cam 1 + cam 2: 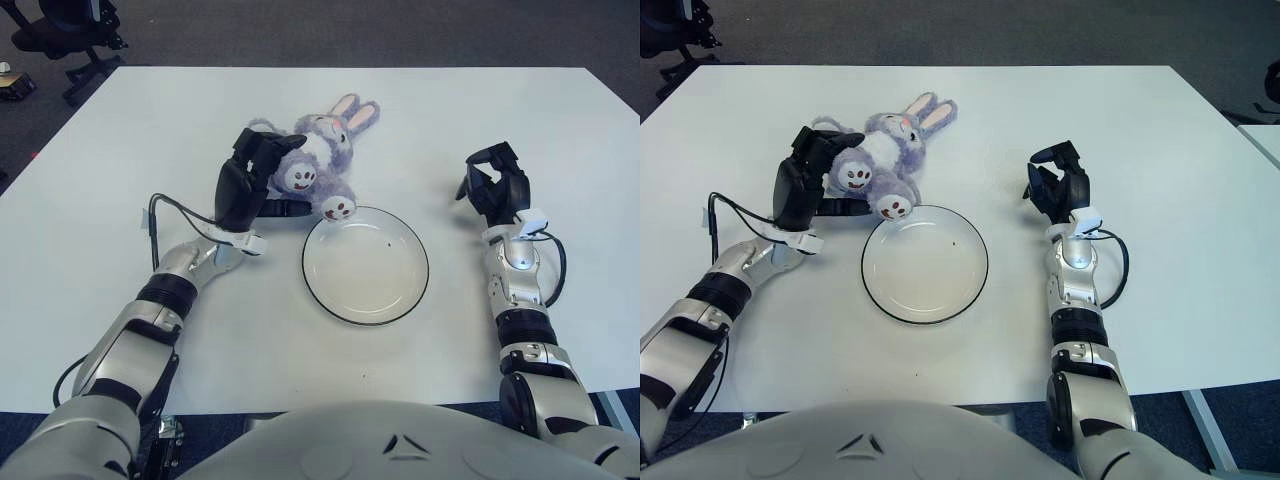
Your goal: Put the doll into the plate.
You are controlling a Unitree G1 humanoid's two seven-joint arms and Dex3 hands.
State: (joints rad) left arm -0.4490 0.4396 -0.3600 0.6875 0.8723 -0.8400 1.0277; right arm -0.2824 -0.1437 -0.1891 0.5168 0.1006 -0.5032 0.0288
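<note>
Left hand (252,180) touches fluffy purple doll (318,152) — beside round, glossy plate (366,265).

Fluffy plush doll (318,160) — glossy smooth plate (366,265) — on a matt white table (120,150).

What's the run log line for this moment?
left hand: at doll, grasp unclear | right hand: idle, right of plate | doll: on table, outside plate
</note>
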